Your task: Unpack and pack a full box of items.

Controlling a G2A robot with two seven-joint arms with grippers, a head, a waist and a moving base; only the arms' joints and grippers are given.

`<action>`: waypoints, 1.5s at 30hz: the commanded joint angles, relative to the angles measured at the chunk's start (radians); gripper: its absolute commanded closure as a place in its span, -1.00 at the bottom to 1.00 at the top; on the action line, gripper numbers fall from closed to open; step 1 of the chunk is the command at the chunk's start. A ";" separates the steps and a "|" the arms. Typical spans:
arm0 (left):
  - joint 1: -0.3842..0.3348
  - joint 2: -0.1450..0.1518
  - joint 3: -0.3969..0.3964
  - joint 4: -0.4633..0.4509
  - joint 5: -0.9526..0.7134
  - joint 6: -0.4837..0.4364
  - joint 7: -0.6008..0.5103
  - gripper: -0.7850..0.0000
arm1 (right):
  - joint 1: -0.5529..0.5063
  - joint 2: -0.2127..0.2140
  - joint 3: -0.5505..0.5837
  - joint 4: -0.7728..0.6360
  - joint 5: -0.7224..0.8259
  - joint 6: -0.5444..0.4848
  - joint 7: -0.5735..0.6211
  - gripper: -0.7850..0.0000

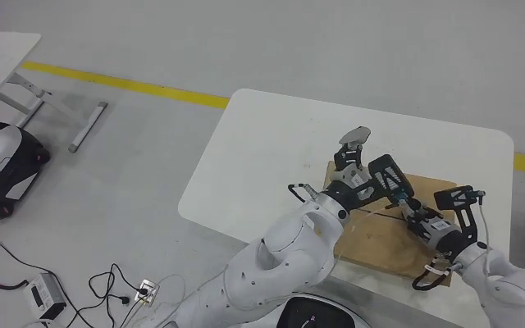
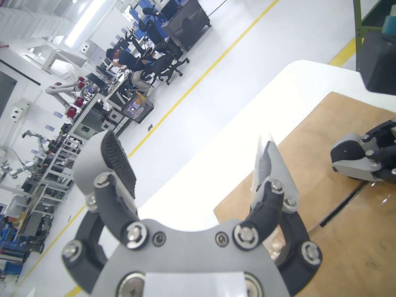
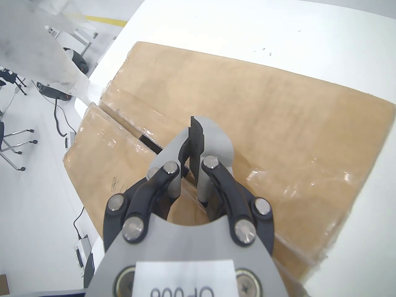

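A closed cardboard box (image 1: pixel 385 239) lies on the white table (image 1: pixel 328 139) at its near right side, its top flaps covered with clear tape. My right gripper (image 3: pixel 194 135) is shut, with its tips down on the middle seam of the box (image 3: pixel 278 109), beside a dark slit in the seam. It also appears as the right gripper (image 2: pixel 355 159) on the box (image 2: pixel 340 233). My left gripper (image 2: pixel 191 159) is open and held above the box's far left corner, with a bit of clear film clinging to one finger (image 2: pixel 269 162). A translucent strip of film (image 3: pixel 46 38) rises from the seam's end.
The box fills the table's near right part; bare tabletop (image 3: pixel 232 23) stretches behind it and to the left. The table edge (image 2: pixel 247 118) runs close by the box's near side. On the floor lie cables and a power unit (image 1: pixel 45 295); another table (image 1: pixel 16 49) stands far left.
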 commanded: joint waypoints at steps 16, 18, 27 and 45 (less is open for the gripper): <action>-0.064 -0.047 0.073 0.052 -0.010 -0.020 -0.013 -1.00 | -0.107 0.017 0.196 -0.041 0.034 0.029 -0.012 1.00; -0.072 -0.054 0.088 0.063 -0.009 -0.026 -0.013 -1.00 | -0.125 0.019 0.231 -0.039 0.048 0.040 -0.018 1.00; -0.097 -0.089 0.165 0.124 -0.036 -0.035 -0.012 -1.00 | -0.205 0.027 0.389 -0.038 0.088 0.034 -0.039 1.00; 0.112 -0.073 -0.135 -0.282 -0.158 -0.102 -0.237 -1.00 | -0.197 0.031 0.398 -0.185 0.131 -0.029 -0.031 1.00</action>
